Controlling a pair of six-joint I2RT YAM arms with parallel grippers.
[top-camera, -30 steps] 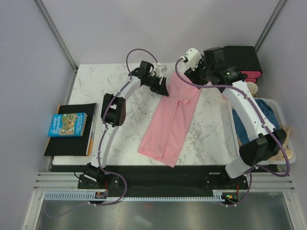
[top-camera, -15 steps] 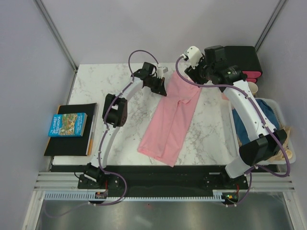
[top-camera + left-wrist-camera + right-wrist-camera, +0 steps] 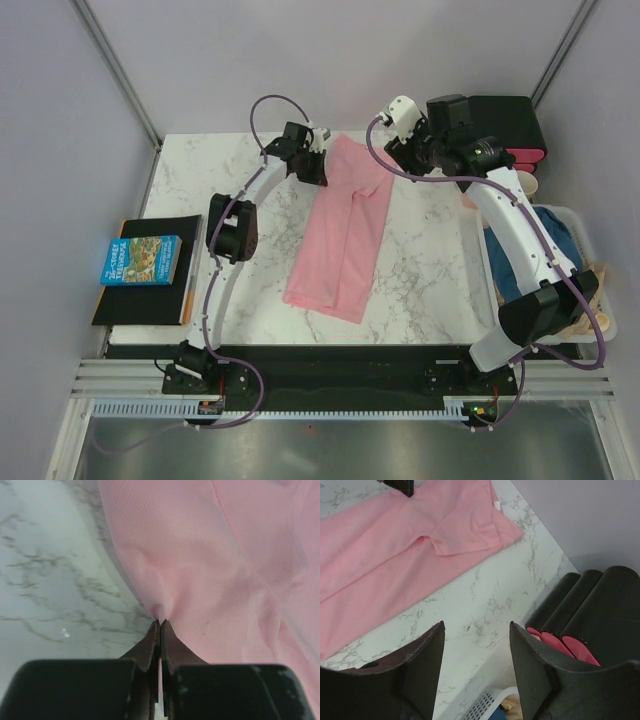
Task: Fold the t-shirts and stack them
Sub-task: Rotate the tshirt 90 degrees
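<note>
**1.** Light pink cotton t-shirt (image 3: pixel 338 235): a long narrow strip lying flat and aslant on the white marble-pattern table (image 3: pixel 190 180), hem end nearest the arm bases.

**2.** Dark teal-blue cotton t-shirt (image 3: pixel 548 238): bunched in the white plastic basket (image 3: pixel 592 228) at the right, apparently unfolded.

**3.** Left gripper (image 3: pixel 160 625): clenched on a small tuck at the pink shirt's far left edge. How many layers it holds cannot be told.
- Hazard: a thin pinch may slip.
- Hazard: a pull from one corner may skew the strip and spill its fold.

**4.** Right gripper (image 3: pixel 476 632): jaws spread, holding nothing, over bare table beside the far sleeve.
- Hazard: the unheld corner may lag or crumple.
</note>
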